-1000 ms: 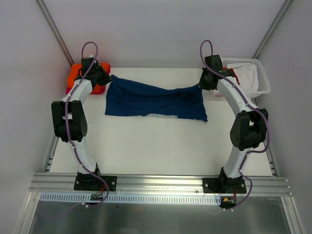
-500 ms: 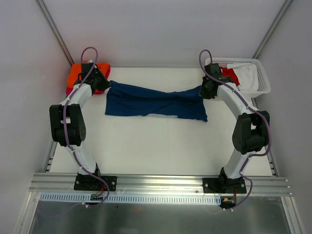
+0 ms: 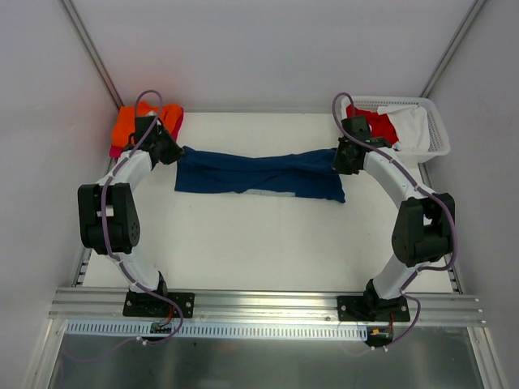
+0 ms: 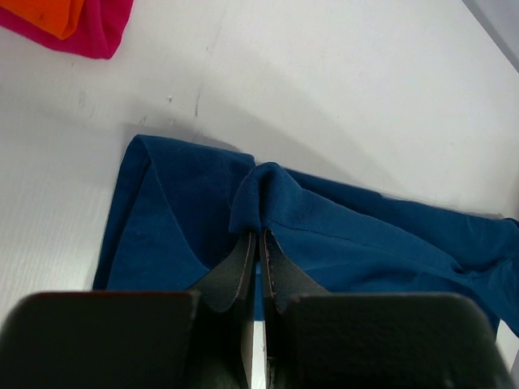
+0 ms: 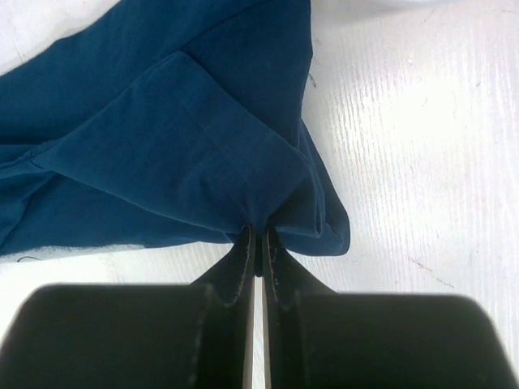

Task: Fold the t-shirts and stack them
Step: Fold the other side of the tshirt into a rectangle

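The navy blue t-shirt (image 3: 259, 173) lies as a long, rumpled band across the far half of the white table (image 3: 259, 243), drawn out between the two arms. The left gripper (image 3: 170, 151) sits at the band's 9 o'clock end. Its fingers are pinched tight on a gathered fold of the cloth's far edge, which the left wrist view shows bunched right at the tips. The right gripper (image 3: 341, 157) sits at the 3 o'clock end, likewise clamped on a pinch of blue fabric, with a folded flap spreading away from its tips. At the table's 10 o'clock corner, an orange t-shirt (image 3: 128, 121) lies on a magenta-pink t-shirt (image 3: 176, 120). At 2 o'clock stands a white lattice basket (image 3: 439, 136) holding a red t-shirt (image 3: 375, 124) and what looks like a white t-shirt (image 3: 412, 128), though its shape is hard to make out.
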`<state>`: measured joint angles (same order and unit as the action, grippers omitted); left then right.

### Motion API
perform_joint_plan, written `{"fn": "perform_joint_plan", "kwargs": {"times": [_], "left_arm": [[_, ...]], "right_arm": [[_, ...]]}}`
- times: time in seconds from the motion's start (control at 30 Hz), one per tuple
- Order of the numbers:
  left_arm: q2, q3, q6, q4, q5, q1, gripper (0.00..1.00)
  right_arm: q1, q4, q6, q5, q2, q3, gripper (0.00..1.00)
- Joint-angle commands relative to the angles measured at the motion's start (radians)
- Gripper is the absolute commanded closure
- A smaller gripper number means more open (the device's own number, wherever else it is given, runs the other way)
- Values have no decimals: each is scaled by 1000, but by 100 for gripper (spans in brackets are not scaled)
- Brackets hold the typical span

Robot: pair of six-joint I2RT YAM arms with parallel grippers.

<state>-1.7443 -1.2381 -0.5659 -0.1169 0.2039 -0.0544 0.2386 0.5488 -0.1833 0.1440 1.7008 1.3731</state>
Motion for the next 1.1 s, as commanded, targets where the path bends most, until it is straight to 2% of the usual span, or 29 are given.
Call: {"fn": "perform_joint_plan", "kwargs": {"times": [0.0,1.07], "left_arm": [[84,31,8,16,-11,-13,100],[258,258,0,16,-12,2,100]], "right_arm": [[18,-18,-16,-6,-67,-28,99],[67,-26,-67,0,-237,-285,99]]}}
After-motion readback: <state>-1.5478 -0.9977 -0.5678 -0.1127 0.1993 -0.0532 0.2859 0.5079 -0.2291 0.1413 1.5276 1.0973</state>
